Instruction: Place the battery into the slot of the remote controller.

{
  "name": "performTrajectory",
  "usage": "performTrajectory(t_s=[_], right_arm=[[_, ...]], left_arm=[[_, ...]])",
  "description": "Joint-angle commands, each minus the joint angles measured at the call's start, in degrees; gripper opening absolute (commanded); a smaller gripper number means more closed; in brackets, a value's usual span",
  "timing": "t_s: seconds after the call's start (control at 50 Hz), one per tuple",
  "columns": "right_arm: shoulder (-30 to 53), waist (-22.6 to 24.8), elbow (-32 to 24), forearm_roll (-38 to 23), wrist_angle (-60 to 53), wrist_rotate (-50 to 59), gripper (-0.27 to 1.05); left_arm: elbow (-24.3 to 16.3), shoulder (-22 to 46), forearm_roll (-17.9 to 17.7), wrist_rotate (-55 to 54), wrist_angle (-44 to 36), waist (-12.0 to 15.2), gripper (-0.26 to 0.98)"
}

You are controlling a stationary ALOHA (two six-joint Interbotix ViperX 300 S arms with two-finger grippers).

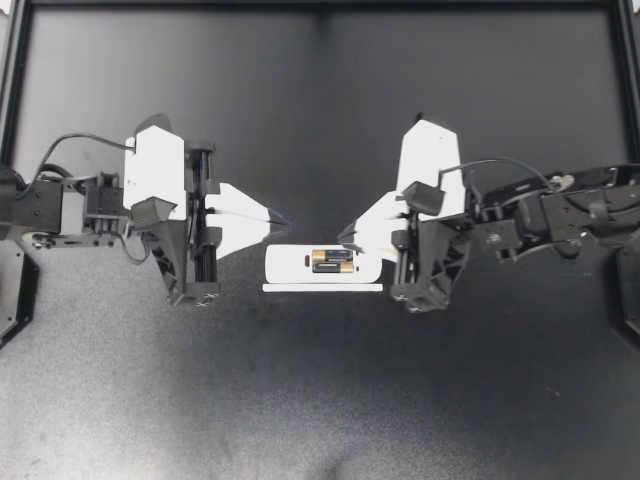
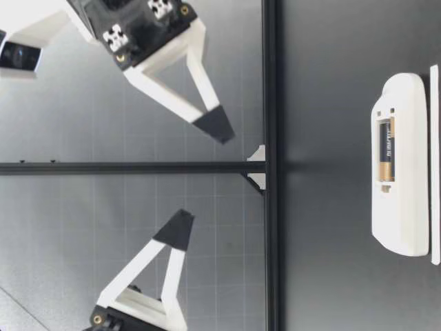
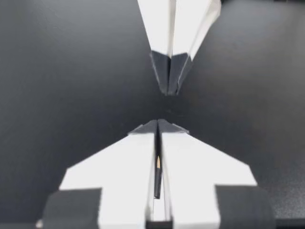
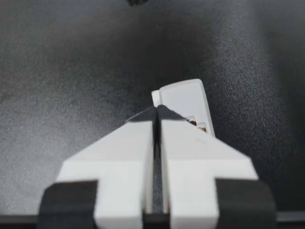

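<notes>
Hovering above the table (image 1: pixel 320 400), my left gripper (image 1: pixel 282 218) and my right gripper (image 1: pixel 344 236) each have their fingers pressed together, holding nothing. Below them lies the remote controller (image 1: pixel 285 265), with two batteries (image 1: pixel 332 257) seated in its slot.

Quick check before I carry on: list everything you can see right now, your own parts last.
Remote controller: one, white, middle of the table, back facing up.
Battery: two, it seems, black and gold, set into the remote controller.
Thin strip: one, white, alongside the remote controller.
Table: one, black.
Left gripper: white fingers, black tips, shut, raised above the table.
Right gripper: same colours, shut, raised near the remote controller's end.
</notes>
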Motion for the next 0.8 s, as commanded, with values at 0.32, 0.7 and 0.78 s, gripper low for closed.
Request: performTrajectory(t_s=[0.32, 0.7, 0.78], right_arm=[[-0.18, 0.26, -2.20, 0.00, 0.09, 0.00, -0.09], [0.00, 0.26, -1.76, 0.09, 0.26, 0.00, -0.09], [0.18, 0.26, -1.76, 0.09, 0.26, 0.00, -0.09]], left_arm=[[-0.44, -1.23, 0.09, 0.09, -0.53, 0.09, -0.16], [-0.53, -1.14, 0.09, 0.00, -0.53, 0.09, -0.16], [-0.62, -1.23, 0.09, 0.00, -0.53, 0.18, -0.16]])
